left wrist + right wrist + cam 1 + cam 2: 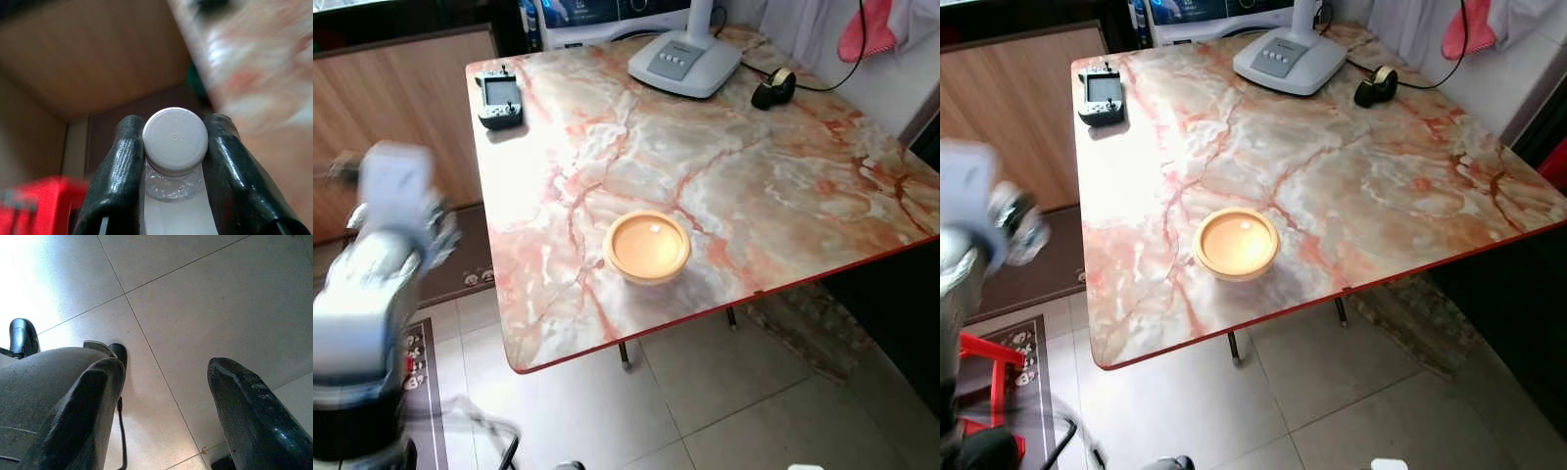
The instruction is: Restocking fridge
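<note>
**Two grippers: left pinching a bottle, right spread over floor**

Left gripper (173,147) is clamped on a clear plastic bottle (173,188) just under its white ribbed cap (175,139); one black finger (122,166) on each side of the neck, both touching it; cap's top faces back toward my wrist camera; bottle body below the neck is pale, contents not readable. Head views show my left arm (372,284) raised to the left of the table, off its edge, blurred; a blurred white shape (396,176) at the arm's top, cannot tell what it is.

Right gripper (166,406) hangs low over pale floor tiles (195,308); its two fingers stand well apart with nothing between them; part of my grey body (44,377) and a thin dark cable (121,431) sit next to one finger.

Marble-pattern table (754,186) with a red edge is ahead of me; on it: a round shallow tan bowl (647,246) near the front edge; a dark handheld device (499,98) near the far left corner; a grey lamp base (683,61) at the far side; a tape dispenser (772,88) just right of the lamp base with a black cord running off behind it. Wooden panel (401,108) stands left of the table; something red (989,377) on the floor at lower left.
</note>
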Controlling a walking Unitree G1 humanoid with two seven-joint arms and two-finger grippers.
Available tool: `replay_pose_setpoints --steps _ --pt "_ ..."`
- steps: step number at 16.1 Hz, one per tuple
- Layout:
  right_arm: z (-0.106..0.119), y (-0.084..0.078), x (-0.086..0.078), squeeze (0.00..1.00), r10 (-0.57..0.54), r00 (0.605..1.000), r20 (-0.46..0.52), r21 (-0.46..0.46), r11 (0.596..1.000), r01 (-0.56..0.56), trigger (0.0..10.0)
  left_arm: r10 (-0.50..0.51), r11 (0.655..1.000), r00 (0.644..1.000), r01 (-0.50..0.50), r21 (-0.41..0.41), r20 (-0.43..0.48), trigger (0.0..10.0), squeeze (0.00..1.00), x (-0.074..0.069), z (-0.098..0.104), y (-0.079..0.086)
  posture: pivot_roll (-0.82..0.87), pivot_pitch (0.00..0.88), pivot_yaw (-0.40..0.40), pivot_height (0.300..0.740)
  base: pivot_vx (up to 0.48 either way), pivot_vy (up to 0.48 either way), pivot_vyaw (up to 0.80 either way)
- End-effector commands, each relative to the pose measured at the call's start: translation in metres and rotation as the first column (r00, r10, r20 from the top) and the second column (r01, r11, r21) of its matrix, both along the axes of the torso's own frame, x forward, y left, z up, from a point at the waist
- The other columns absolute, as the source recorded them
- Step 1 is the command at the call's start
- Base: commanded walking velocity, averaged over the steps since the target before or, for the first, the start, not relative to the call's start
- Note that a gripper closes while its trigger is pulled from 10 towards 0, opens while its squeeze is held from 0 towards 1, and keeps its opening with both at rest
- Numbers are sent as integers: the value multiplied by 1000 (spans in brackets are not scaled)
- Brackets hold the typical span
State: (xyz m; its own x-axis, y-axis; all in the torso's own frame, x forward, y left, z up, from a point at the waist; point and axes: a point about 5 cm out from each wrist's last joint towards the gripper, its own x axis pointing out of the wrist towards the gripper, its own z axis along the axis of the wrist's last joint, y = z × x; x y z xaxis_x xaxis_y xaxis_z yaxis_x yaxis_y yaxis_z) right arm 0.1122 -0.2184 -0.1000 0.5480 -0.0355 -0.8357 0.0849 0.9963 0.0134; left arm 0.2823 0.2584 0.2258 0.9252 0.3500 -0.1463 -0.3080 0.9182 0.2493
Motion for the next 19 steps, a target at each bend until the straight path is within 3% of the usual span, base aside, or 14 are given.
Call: replay_pose_setpoints --steps 1,2,5,6,7,9,12,14,15,16,19 --pt "-2 -1 -7 0 1 1000 -22 1 1000 -1 10000 83 996 996 -84 -15 -27 10000 0 -6 -21 16 204 159 -41 740 0 0 0" --pt "-2 -1 -8 0 2 1000 -24 2 1000 -2 10000 103 992 993 -107 -70 -63 10000 0 -14 -55 23 206 161 -40 740 0 0 0" --pt "-3 0 -10 0 -4 1000 -24 2 1000 4 10000 118 992 970 -127 -28 -214 10000 0 -38 -136 26 184 160 -34 740 0 0 0" --pt "-3 0 -11 0 -5 1000 -23 2 1000 5 10000 114 992 967 -124 -29 -227 10000 0 -42 -146 25 183 159 -35 740 0 0 0" --pt "-3 0 -11 0 -8 1000 -23 2 1000 8 10000 102 993 962 -113 -27 -254 10000 0 -47 -171 22 177 154 -33 740 0 0 0" --pt "-3 1 -11 0 -10 1000 -24 2 1000 10 10000 88 994 960 -101 -35 -266 10000 0 -50 -189 18 174 148 -32 740 0 0 0" --pt "-4 3 -13 0 -14 1000 -22 5 1000 14 10000 19 993 932 -60 -101 -362 10000 0 -57 -239 -2 156 132 -23 740 0 0 0" --pt "-4 5 -14 0 -20 1000 -23 7 1000 20 10000 7 982 891 -92 -165 -454 10000 0 -70 -266 -16 143 120 -16 740 0 0 0" --pt "-4 5 -15 0 -22 1000 -22 8 1000 23 10000 6 981 882 -96 -167 -472 10000 0 -73 -269 -17 143 120 -16 740 0 0 0" --pt "-5 5 -16 0 -26 999 -22 9 1000 26 10000 -23 981 843 -84 -174 -538 10000 0 -83 -283 -24 135 114 -14 740 0 0 0" --pt "-5 7 -17 0 -37 999 -16 13 999 37 10000 -77 988 782 -21 -150 -619 10000 0 -97 -298 -33 120 104 -9 740 0 0 0"
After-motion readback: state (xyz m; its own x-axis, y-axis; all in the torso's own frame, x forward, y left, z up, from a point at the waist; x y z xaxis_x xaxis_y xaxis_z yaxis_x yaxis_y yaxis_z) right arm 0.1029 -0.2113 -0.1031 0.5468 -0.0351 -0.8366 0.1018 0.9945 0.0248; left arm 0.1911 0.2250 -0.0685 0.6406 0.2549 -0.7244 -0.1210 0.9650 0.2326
